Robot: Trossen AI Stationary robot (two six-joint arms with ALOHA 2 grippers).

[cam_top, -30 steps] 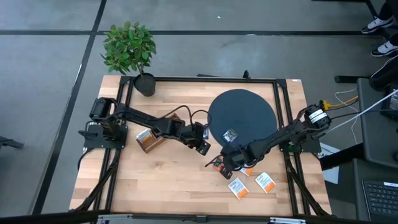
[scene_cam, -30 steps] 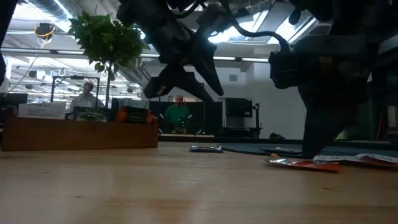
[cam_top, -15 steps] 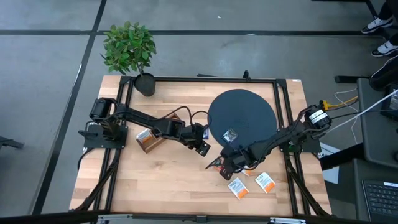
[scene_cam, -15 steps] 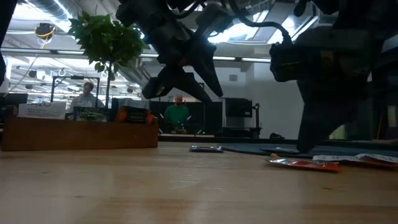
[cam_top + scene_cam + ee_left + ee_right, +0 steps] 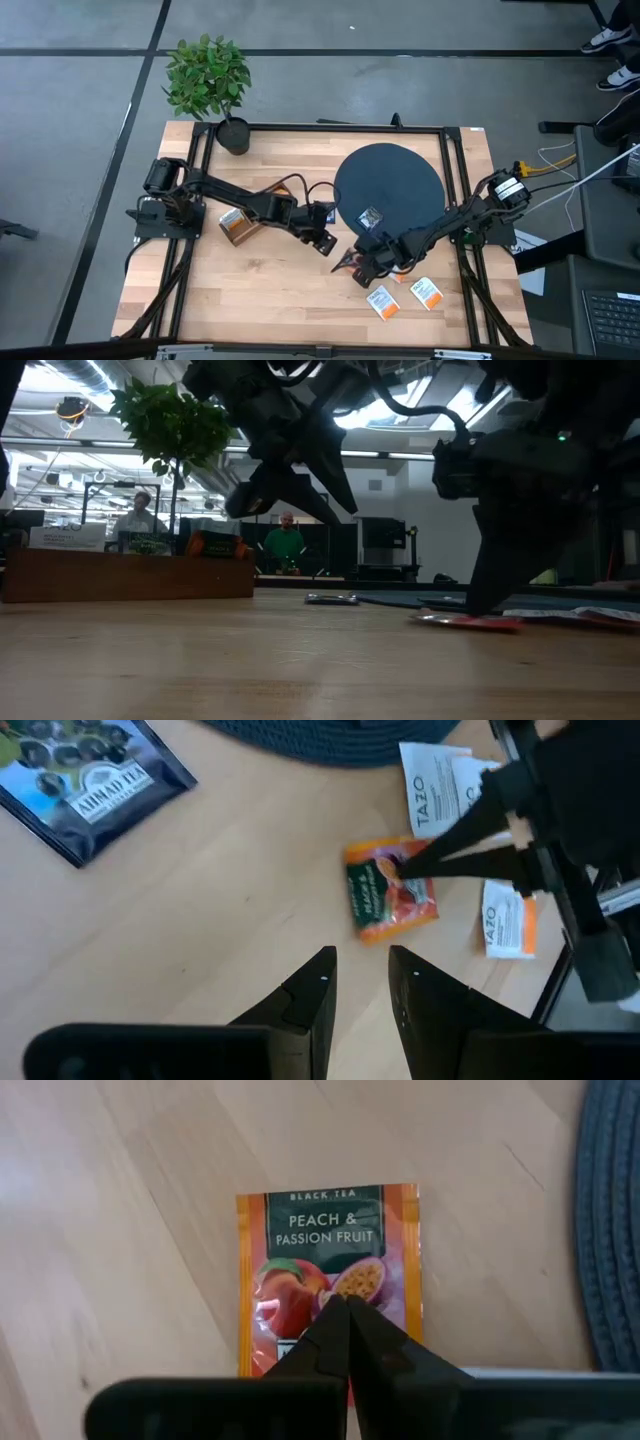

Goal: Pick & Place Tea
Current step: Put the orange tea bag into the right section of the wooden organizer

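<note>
1. Right gripper — fingers pinched together, tips pressed on the orange sachet, lying flat on the table just beside the dark disc.
2. Left gripper — hung above, fingers apart, holding nothing.

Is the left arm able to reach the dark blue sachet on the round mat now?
Probably yes. The left claw hangs open beside the mat, and nothing stands between it and the dark sachet. The right claw is busy at the orange sachet.
</note>
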